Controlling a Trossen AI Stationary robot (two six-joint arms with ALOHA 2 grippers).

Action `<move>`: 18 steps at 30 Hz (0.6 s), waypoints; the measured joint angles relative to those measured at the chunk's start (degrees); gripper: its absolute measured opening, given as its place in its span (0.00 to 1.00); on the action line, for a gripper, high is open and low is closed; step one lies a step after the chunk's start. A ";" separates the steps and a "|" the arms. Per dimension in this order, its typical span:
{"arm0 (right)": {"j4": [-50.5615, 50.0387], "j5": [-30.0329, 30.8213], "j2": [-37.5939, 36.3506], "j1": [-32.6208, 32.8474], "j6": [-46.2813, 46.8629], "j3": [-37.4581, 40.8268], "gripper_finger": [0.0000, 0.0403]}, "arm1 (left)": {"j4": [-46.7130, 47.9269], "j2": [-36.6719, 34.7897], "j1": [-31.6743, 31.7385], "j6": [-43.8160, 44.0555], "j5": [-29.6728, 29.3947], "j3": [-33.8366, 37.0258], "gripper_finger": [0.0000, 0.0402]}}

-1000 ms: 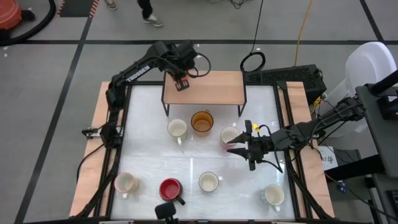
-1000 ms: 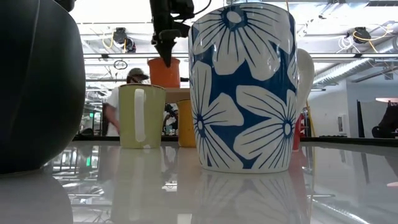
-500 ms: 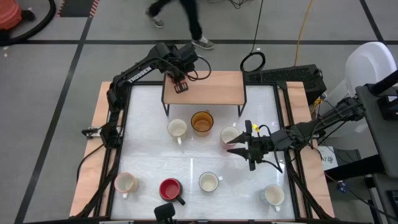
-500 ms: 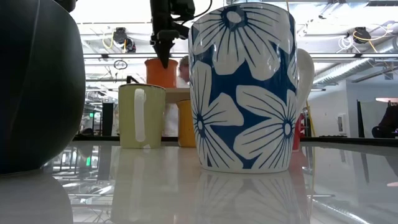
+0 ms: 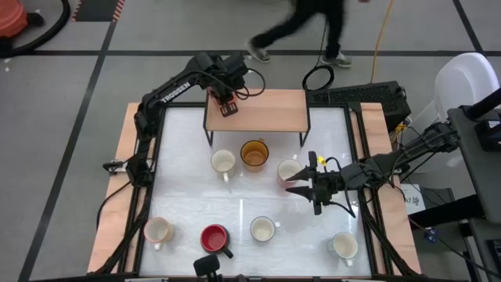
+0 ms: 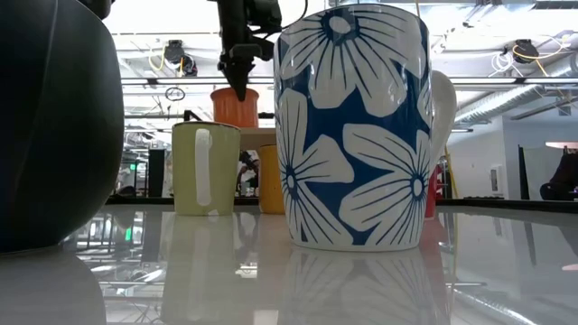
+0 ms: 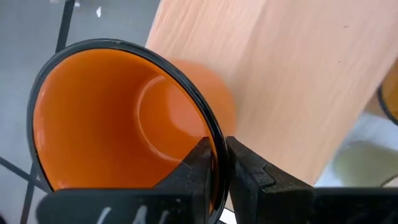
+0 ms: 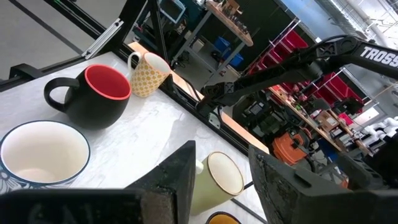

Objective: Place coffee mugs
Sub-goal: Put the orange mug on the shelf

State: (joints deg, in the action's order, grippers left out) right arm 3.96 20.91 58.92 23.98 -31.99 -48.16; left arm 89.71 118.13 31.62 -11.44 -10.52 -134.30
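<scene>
Mug, orange with a dark rim, stands upright, mouth up, on the far wooden shelf, its rim pinched by the left gripper; right gripper parted.

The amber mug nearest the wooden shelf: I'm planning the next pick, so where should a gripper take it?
By the rim, from straight above. The amber mug stands upright with its mouth open, so one finger can go inside, one outside, as the left gripper pinches the orange mug.
</scene>
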 joint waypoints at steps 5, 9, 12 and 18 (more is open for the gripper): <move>-0.12 0.02 0.00 -0.01 0.00 0.00 0.32 | -0.02 0.02 0.86 -0.22 -0.02 0.02 0.11; -0.39 0.00 0.00 0.00 0.00 0.00 0.32 | -0.52 0.02 1.45 -0.09 0.02 0.02 0.11; -0.55 0.02 0.00 -0.01 0.00 0.00 0.32 | -0.44 0.02 1.79 -0.07 0.01 0.02 0.11; -0.55 0.01 0.00 0.01 0.00 0.00 0.32 | -0.45 0.02 1.85 -0.04 0.04 0.02 0.11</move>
State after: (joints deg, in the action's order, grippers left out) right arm 3.41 20.92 58.92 23.99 -31.99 -48.16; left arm 89.26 118.15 33.47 -11.49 -10.48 -134.28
